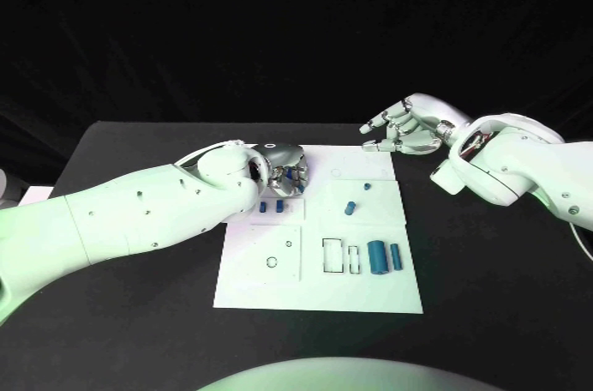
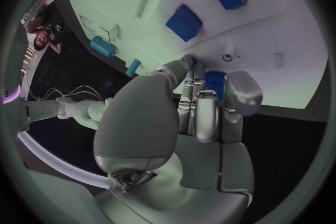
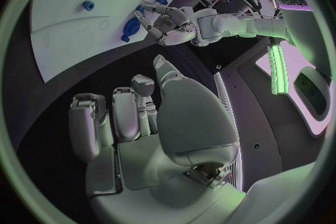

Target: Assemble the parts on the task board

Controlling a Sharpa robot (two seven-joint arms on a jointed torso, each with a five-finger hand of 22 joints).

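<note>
Right, I have the left hand (image 1: 287,170) down over the far left corner of the white board (image 1: 254,279), and in its wrist view the fingers (image 2: 203,106) are curled around a small blue piece (image 2: 213,83), so I read it as pinching that part, though most of the piece is hidden and I can't say which way it points. The right hand (image 1: 405,127) hovers off the board's far right corner, above the black surface (image 1: 494,271), fingers curled and holding nothing.

On the board, two little blue blocks (image 1: 273,207) sit side by side just near the left hand, toward the left edge. A small peg (image 1: 367,185) and a short tilted cylinder (image 1: 351,207) lie near the middle, toward the right edge. Closer to me, by the right edge, a wide blue bar (image 1: 377,260) and a slimmer one (image 1: 396,255) lie next to each other, both with their long axis running from the near edge to the far edge; a thin rectangular outline is marked beside them, aligned the same way.

My guess is these parts are light, rigid plastic, smooth enough to slip out of metal fingers. I'd take the bars across their narrow width near the middle, and the cylinder across its round sides, squeezing gently so it doesn't squirt away
</note>
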